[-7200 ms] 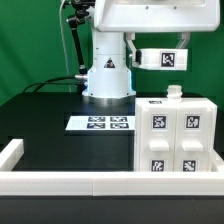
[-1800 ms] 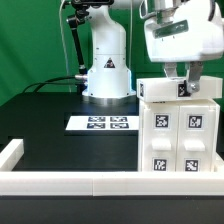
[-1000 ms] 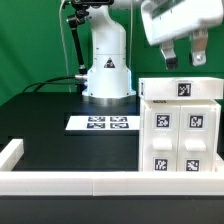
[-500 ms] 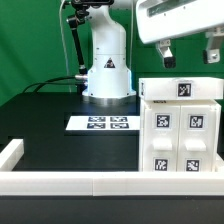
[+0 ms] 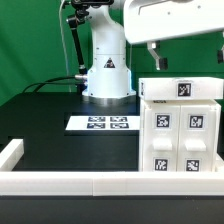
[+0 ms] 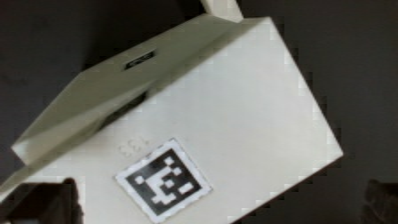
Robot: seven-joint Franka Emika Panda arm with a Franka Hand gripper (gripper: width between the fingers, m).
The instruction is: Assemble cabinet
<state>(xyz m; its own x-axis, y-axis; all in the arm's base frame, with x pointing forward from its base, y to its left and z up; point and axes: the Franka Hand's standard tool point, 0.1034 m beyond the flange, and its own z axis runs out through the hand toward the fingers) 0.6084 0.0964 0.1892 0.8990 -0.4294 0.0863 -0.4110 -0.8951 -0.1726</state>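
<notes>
Fingers (image 5: pixel 153 58) of the gripper (image 5: pixel 187 60) are spread wide with nothing between them. They hang clear above the cabinet (image 5: pixel 180 125), probably so that its flat tagged top panel (image 5: pixel 183 89) can sit on the box without being nudged. The cabinet stands upright on the black table (image 5: pixel 40 120) toward the exterior view's right, its front close against the low white rail (image 5: pixel 60 182), which likely serves as a stop to keep it square. The marker board (image 5: pixel 100 123) lies flat before the robot's base (image 5: pixel 107 72), its right end reaching behind the cabinet's left edge.
</notes>
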